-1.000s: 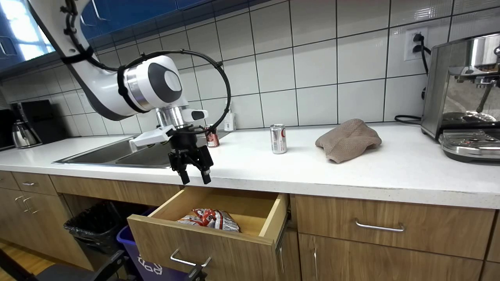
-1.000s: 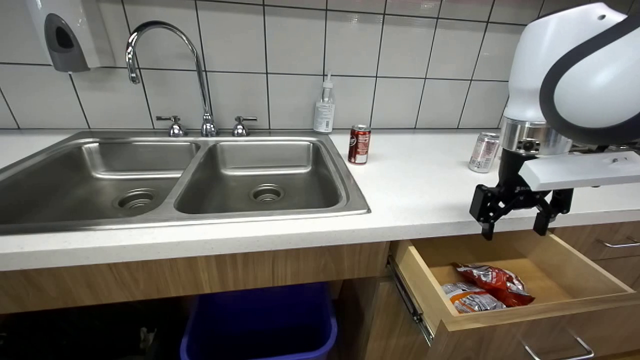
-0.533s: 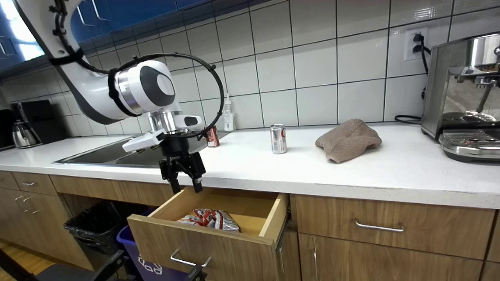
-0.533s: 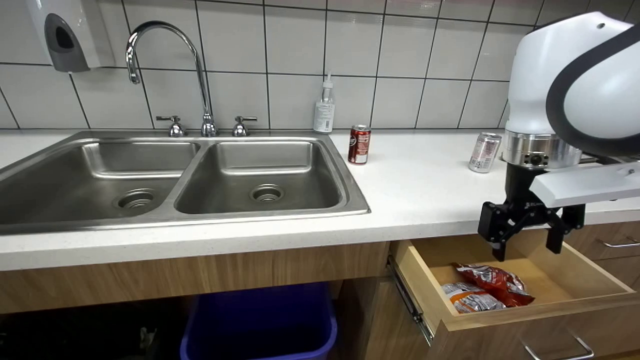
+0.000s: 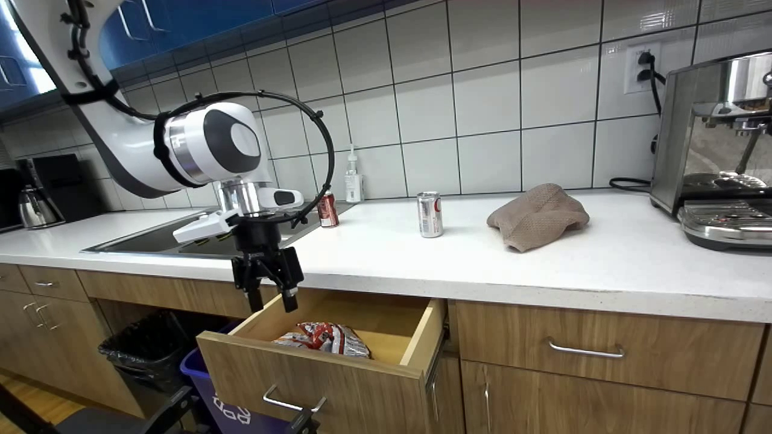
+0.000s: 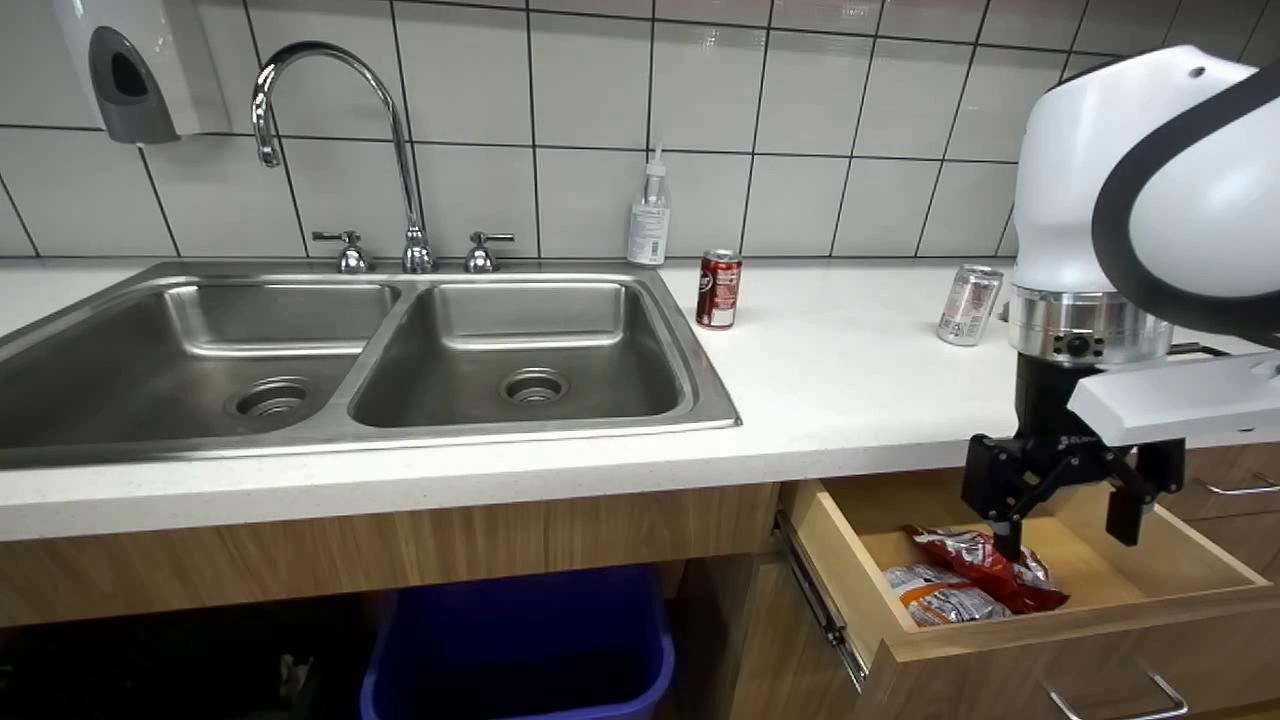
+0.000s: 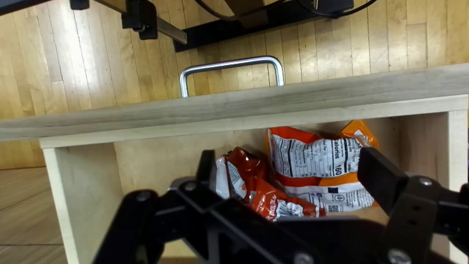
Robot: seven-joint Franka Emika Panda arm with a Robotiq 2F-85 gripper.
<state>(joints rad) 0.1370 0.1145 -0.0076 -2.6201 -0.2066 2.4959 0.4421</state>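
Observation:
My gripper (image 5: 273,301) is open and empty, with its fingers pointing down over the pulled-out wooden drawer (image 5: 313,361). In an exterior view the gripper (image 6: 1066,538) hangs above the drawer, one finger overlapping the red bag (image 6: 1040,594) in the picture; I cannot tell whether it touches. In the wrist view the gripper's fingers (image 7: 293,167) stand wide apart on either side of two snack bags. The red bag (image 7: 269,196) lies nearer the left finger. The white-and-orange bag (image 7: 315,157) lies beside it, partly behind the right finger.
The counter (image 5: 543,271) edge is just behind the gripper. On it stand a red can (image 6: 718,290), a silver can (image 5: 429,214), a brown cloth (image 5: 537,217) and a coffee machine (image 5: 724,157). A double sink (image 6: 520,350) is beside. A blue bin (image 6: 520,640) stands below.
My gripper has moved down toward the drawer, shifting left in one exterior view and slightly right in the other. It stays open. The drawer and bags have not moved.

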